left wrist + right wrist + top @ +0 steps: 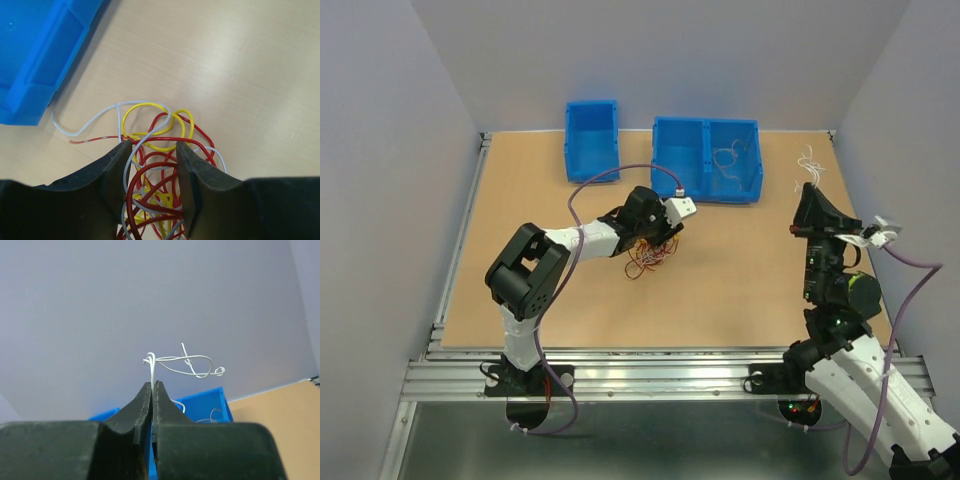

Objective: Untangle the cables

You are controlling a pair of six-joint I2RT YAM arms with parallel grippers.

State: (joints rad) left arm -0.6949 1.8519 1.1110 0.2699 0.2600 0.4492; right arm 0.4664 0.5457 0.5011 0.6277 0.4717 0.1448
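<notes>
The clump of thin red, yellow and white curly cables [150, 197] lies on the light wooden table [240, 70]. The left gripper [152, 147] stands over the clump, its jaws apart with wires between them. The right gripper [152, 385] is pressed together on one thin white wire [192, 362], held up in the air.

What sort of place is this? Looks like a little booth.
Likely a robotics lab test cell: left arm and right arm bolted at a wooden table, plain grey walls around it, blue bins, a tangle of wires.

Matt wooden table [740, 290], glossy plastic-coated cables [152, 197]
</notes>
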